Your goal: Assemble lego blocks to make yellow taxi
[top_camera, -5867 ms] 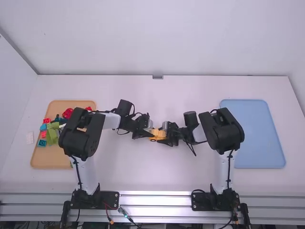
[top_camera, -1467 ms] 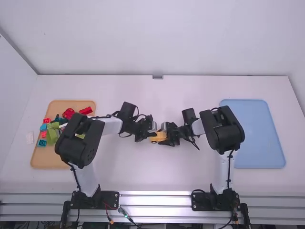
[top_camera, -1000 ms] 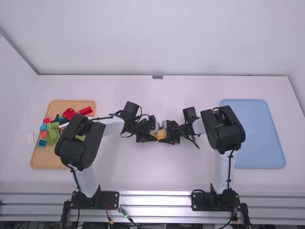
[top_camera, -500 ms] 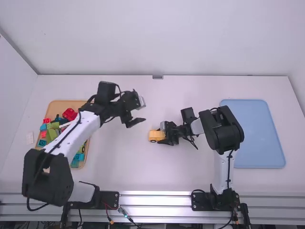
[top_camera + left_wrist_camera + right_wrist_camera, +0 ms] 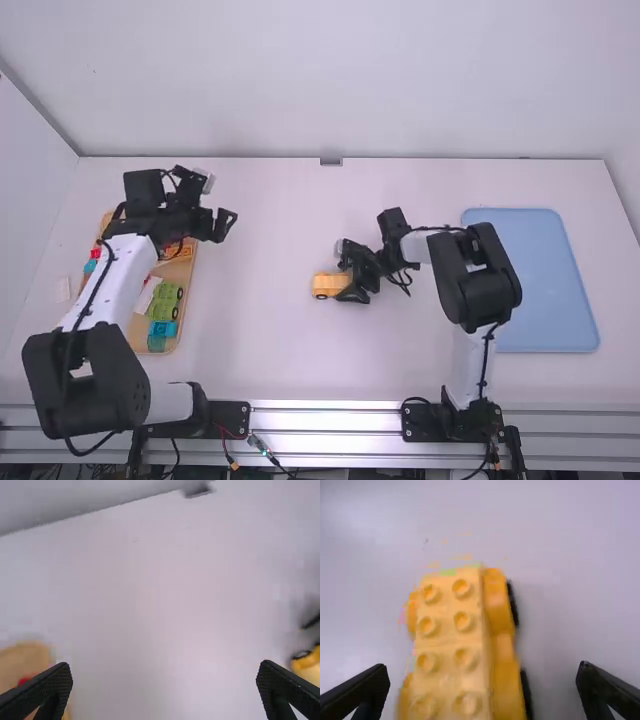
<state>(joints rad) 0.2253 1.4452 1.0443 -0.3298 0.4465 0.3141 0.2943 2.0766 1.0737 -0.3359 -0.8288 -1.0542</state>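
Note:
The yellow taxi (image 5: pixel 326 285) stands on the table a little left of my right gripper (image 5: pixel 358 283). In the right wrist view the taxi (image 5: pixel 452 645) shows studs on top and black wheels along one side; my right gripper (image 5: pixel 484 690) is open, its fingers apart on either side of the taxi. My left gripper (image 5: pixel 228 226) is over the table just beyond the wooden tray's right edge, open. The left wrist view has my left gripper (image 5: pixel 165 690) with nothing between its fingers, and part of the taxi (image 5: pixel 306 666) off to one side.
A wooden tray (image 5: pixel 174 338) at the left holds several green, teal, red and orange blocks, partly beneath the left arm. On the right side lies a blue tray (image 5: pixel 545 300). A small white block (image 5: pixel 62 289) sits left of the wooden tray.
My left gripper has left the taxi and swung far left toward the wooden tray. My right gripper has shifted slightly and opened around the taxi, which stays in place.

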